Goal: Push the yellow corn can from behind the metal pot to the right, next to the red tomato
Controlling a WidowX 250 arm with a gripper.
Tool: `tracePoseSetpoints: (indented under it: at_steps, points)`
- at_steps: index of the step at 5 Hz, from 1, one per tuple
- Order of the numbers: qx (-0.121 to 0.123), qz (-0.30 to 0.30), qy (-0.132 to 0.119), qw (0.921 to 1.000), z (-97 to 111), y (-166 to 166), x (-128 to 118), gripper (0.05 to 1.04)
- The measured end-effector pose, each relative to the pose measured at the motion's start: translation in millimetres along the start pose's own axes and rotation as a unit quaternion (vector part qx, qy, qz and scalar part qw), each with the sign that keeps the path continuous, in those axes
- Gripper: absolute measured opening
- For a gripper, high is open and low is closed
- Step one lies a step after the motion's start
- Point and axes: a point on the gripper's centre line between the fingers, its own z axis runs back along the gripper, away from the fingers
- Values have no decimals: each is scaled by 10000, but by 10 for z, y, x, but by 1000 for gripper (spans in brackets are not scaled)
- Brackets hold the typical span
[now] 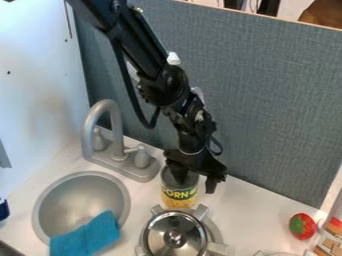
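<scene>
The black gripper (195, 179) hangs down right over a corn can (179, 194), behind the metal pot lid. Its two fingers stand apart: one overlaps the can's upper part, the other is just past the can's right side. Whether either finger touches the can cannot be told. The can is upright, with a green and yellow label, and the gripper covers part of its top. In front of it, a shiny lid (174, 236) with a round knob lies on a burner (217, 246).
At left are a grey faucet (116, 131) and a round sink (51, 205) with a blue cloth (87, 237) over its edge. A red and green toy (302, 226) and a printed box (330, 239) stand at right. A grey panel (274, 100) rises behind the counter.
</scene>
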Motion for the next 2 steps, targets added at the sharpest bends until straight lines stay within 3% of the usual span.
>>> tracePoseSetpoints:
  at_steps: [2]
  points:
    - [-129, 8, -40, 9999, 29, 1, -101, 1000]
